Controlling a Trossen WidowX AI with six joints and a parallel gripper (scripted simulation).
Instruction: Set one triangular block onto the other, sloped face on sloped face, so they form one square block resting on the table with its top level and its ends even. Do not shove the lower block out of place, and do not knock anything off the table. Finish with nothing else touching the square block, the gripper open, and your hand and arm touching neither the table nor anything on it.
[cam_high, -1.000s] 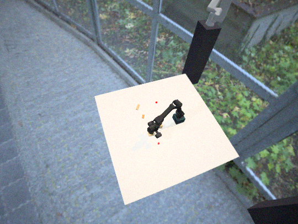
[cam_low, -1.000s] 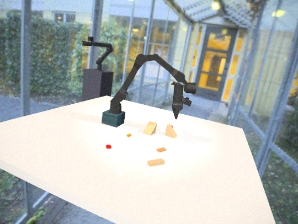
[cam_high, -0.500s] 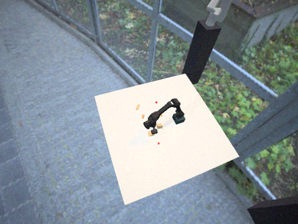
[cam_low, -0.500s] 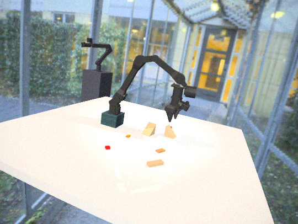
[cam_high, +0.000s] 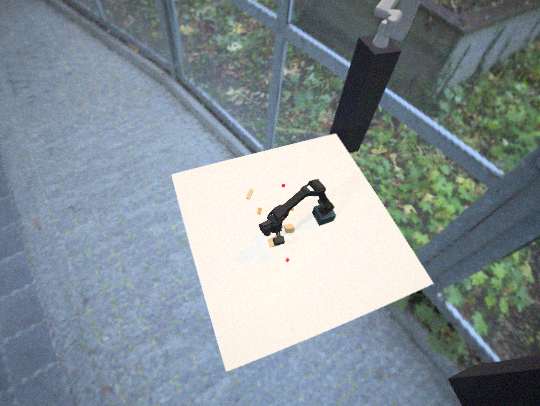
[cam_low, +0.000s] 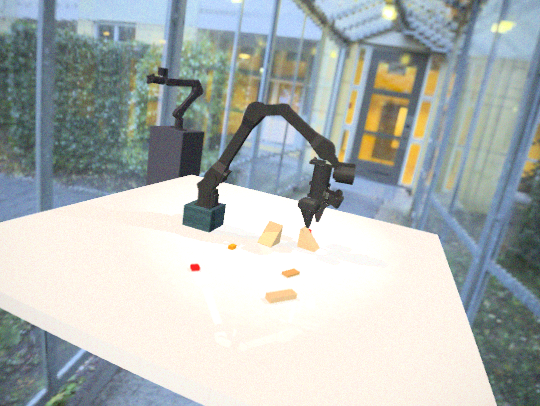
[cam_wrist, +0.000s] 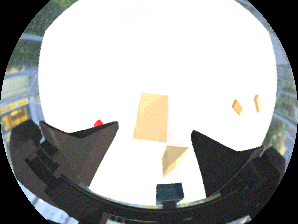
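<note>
Item, one gripper (cam_high: 277, 239) (cam_low: 313, 223) (cam_wrist: 156, 129): black, pointing down above the outer triangular block, its jaws standing wide open and gripping nothing. In the exterior view one fingertip is overlapping the block's peak; whether they are touching is hard to tell from here.

Item, one arm (cam_high: 295, 201) (cam_low: 236, 145): black, rising from a dark teal base (cam_high: 324, 216) (cam_low: 192, 220) (cam_wrist: 170, 193), arching over and reaching out across the pale table (cam_high: 325, 300) (cam_low: 125, 300) (cam_wrist: 150, 50).

Item, outer triangular block (cam_high: 271, 242) (cam_low: 307, 241) (cam_wrist: 151, 117): light wood, resting on the table, partly hidden by the gripper in the top view.

Item, inner triangular block (cam_high: 289, 228) (cam_low: 270, 235) (cam_wrist: 174, 158): light wood, resting on the table nearer the base, standing apart from its fellow in the exterior view. The pair is not forming a square block.

Item, small flat wooden piece (cam_high: 259, 211) (cam_low: 290, 273) (cam_wrist: 237, 107): lying to one side of the blocks.

Item, longer wooden bar (cam_high: 250, 194) (cam_low: 281, 296) (cam_wrist: 258, 103): lying beyond the flat piece, well apart from the blocks.

Item, first red piece (cam_high: 283, 185) (cam_low: 195, 267): sitting on the same side as the bar.

Item, second red piece (cam_high: 287, 260) (cam_low: 310, 231) (cam_wrist: 98, 123): sitting on the blocks' opposite side.

Item, orange piece (cam_high: 292, 209) (cam_low: 232, 246): lying near the arm, partly covered in the top view.
</note>
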